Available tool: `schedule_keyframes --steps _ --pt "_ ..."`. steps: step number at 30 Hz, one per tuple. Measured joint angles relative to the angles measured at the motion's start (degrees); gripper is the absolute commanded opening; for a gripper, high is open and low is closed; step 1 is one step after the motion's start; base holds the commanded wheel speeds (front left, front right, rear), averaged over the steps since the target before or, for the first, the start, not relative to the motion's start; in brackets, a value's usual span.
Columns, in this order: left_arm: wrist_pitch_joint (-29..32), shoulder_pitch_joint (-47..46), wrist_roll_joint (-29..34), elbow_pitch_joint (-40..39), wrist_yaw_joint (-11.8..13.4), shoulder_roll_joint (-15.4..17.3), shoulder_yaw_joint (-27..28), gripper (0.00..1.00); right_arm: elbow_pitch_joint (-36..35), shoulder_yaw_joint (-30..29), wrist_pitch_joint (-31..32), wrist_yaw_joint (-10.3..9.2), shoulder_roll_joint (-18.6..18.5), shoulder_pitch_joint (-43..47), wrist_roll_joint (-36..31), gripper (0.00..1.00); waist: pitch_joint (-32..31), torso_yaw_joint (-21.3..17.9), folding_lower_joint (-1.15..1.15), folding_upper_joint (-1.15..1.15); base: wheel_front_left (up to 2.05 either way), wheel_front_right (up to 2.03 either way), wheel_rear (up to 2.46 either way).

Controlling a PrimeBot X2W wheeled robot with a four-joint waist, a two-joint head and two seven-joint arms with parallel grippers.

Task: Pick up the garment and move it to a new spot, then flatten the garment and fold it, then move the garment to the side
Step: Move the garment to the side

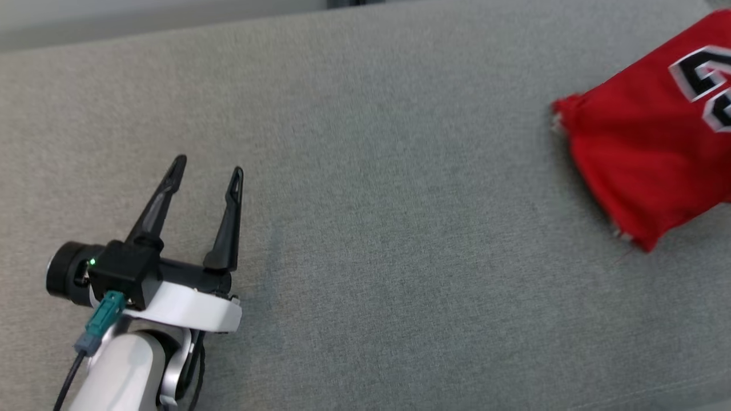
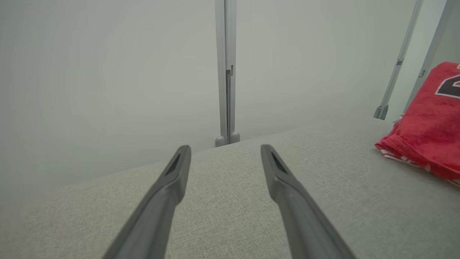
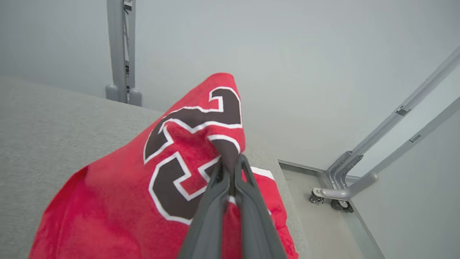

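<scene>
We see the red garment (image 1: 639, 154) at the far right of the grey tabletop (image 1: 371, 240), bunched, w/ part of a black-and-white number facing up. Its right side runs out of the head view. Pale frayed bits show along its left and lower edges.

Right wrist view: the right claw (image 3: 233, 160) is pinched tight on a fold of the garment right at the number, fingers nearly touching. The fabric peaks above the tips and the rest drapes down onto the tabletop near its edge, w/ floor (image 3: 323, 223) and a wheeled grey frame (image 3: 339, 192) beyond.

The left claw (image 1: 209, 165) sits lower left in the head view, spread wide, nothing in it, well apart from the garment. It doesn't touch the tabletop.

Left wrist view: bare cloth surface btwn its fingers (image 2: 169, 194), a grey post (image 2: 225, 72) past the far edge, garment off to the right.
</scene>
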Motion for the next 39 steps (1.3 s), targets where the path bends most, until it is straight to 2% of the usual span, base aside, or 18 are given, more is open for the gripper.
schedule_keyframes --steps 9,15,16,17,18,19,23,28,38,39 --pt "1.78 -4.31 1.45 -2.36 -0.75 2.08 -0.57 1.00 11.59 -8.10 -3.27 0.00 -2.12 -6.54 0.79 0.00 9.87 -0.61 0.00 0.00 0.00 0.00 0.00" --pt "3.01 -5.75 2.03 -3.70 -1.00 2.98 -1.16 1.00 18.38 -11.99 -4.03 0.00 -1.46 -9.52 0.75 0.00 14.56 -0.90 0.00 0.00 0.00 0.00 0.00" --pt "3.18 -5.91 2.09 -3.80 -1.01 3.05 -1.34 1.00 19.69 -12.63 -4.15 0.00 -1.31 -9.76 0.74 0.12 15.11 -0.99 0.00 0.00 0.00 0.00 0.00" --pt "3.22 -6.11 2.13 -3.83 -1.01 3.11 -1.46 1.00 20.57 -13.19 -4.36 0.00 -1.08 -9.83 0.73 0.34 15.54 -1.09 0.00 0.00 0.00 0.00 0.00" --pt "3.25 -6.23 2.25 -3.89 -1.02 3.15 -1.53 1.00 21.45 -13.83 -4.38 0.00 -0.73 -9.98 0.69 0.49 15.85 -1.25 0.00 0.00 0.00 0.00 0.00" --pt "3.42 -6.26 2.29 -3.91 -1.01 3.25 -1.54 1.00 22.06 -14.35 -4.41 0.00 -0.26 -10.03 0.62 1.00 16.00 -1.52 0.00 0.00 0.00 0.00 0.00" --pt "3.47 -6.21 2.30 -3.66 -0.98 3.45 -1.65 1.00 21.92 -16.27 -4.52 0.00 1.45 -9.92 -0.29 1.00 15.57 -2.57 0.00 0.00 0.00 0.00 0.00" --pt "2.91 -5.06 1.77 -2.34 -0.91 3.32 -1.90 1.00 16.75 -20.37 -4.65 0.00 3.64 -6.27 -1.25 1.00 13.18 -3.07 0.00 0.00 0.00 0.00 0.00" --pt "-0.54 0.85 -1.53 1.38 1.10 1.16 -0.58 1.00 0.25 -23.58 -4.66 0.00 14.34 7.77 -5.24 1.00 4.73 -2.16 0.00 0.00 0.00 0.00 0.00" --pt "-0.54 0.85 -1.53 1.38 1.10 1.16 -0.58 1.00 0.25 -23.58 -4.66 0.00 14.34 7.77 -5.24 1.00 4.73 -2.16 0.00 0.00 0.00 0.00 0.00"
